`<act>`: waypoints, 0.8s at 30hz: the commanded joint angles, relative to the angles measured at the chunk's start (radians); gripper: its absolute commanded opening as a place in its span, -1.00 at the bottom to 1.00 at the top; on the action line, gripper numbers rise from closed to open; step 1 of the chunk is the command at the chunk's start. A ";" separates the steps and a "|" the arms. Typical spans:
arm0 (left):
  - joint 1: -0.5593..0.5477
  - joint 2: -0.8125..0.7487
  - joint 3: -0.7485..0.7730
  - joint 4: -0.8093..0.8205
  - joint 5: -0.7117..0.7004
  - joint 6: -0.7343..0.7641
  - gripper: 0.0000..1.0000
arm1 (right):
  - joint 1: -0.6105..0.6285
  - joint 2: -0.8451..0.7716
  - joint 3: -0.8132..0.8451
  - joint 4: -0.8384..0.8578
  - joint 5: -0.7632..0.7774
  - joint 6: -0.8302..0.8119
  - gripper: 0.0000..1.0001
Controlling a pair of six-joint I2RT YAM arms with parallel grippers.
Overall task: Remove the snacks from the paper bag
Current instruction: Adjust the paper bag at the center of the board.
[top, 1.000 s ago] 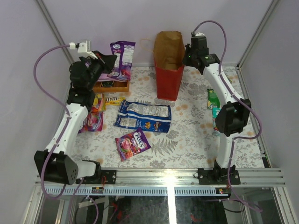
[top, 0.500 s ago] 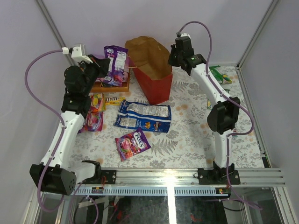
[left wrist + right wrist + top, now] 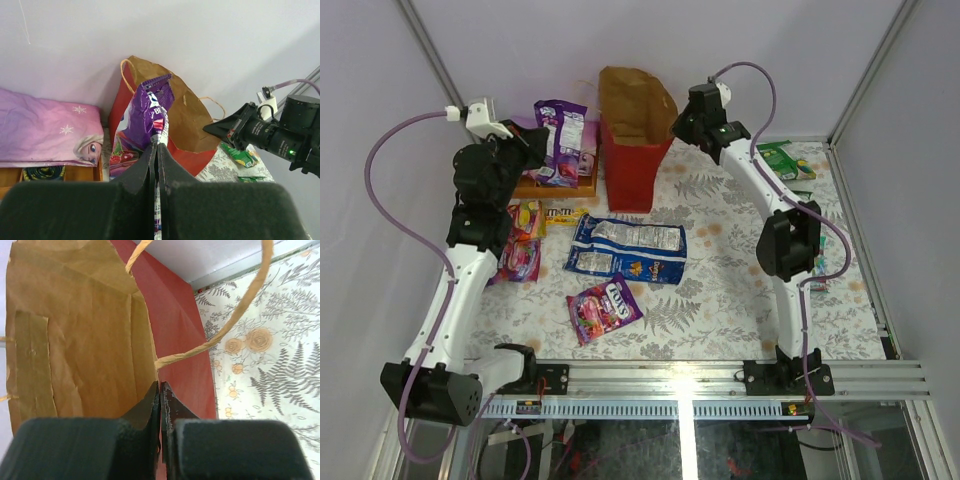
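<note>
left gripper (image 3: pixel 156 146): jaws pressed together on the side edge of a purple candy packet (image 3: pixel 146 116), which it's holding up in the air, more or less upright with the crimped edge on top

purple packet vs bag: it's outside the paper bag (image 3: pixel 632 150), just to its left. From the left wrist view it overlaps the bag's left side. It hangs above the wooden box (image 3: pixel 556 186)

right gripper (image 3: pixel 160 388): closed tight, pinching the bag's right-hand rim right where the brown inside meets the red outside. One loop handle (image 3: pixel 240 315) arcs past just beside the fingertips

paper bag: stands upright at the back of the worktop (image 3: pixel 720 290) between the two grippers, mouth open. The right wrist view shows creased brown wall inside, and the bottom is out of sight, so I can't tell what's down there

blue chip bag (image 3: pixel 627 248): flat in the middle of the worktop, in front of the paper bag and well clear of both grippers

magenta packet (image 3: pixel 604 307): flat, nearer the arm bases, just past the chip bag's near-left corner

yellow pack (image 3: pixel 556 215) and pink-red packet (image 3: pixel 520 258): lying by the left arm, in front of the wooden box

green packets (image 3: pixel 785 160): far right corner, on the other side of the right arm from the bag

pink-purple cloth (image 3: pixel 45 131): folded on top of the wooden box, left of the held packet
</note>
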 commanded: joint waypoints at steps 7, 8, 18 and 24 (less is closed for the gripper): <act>0.007 -0.035 -0.003 0.021 -0.047 0.020 -1.00 | 0.033 0.084 0.123 0.053 -0.015 0.193 -0.99; 0.006 -0.037 -0.003 0.020 -0.048 0.022 -1.00 | 0.037 0.088 0.130 0.050 -0.013 0.193 -0.99; 0.007 -0.049 -0.005 0.006 -0.062 0.028 -1.00 | 0.050 0.074 0.177 0.018 0.006 0.126 -0.72; 0.007 -0.047 -0.008 0.007 -0.060 0.019 -1.00 | 0.050 0.054 0.176 0.006 0.028 0.090 -0.77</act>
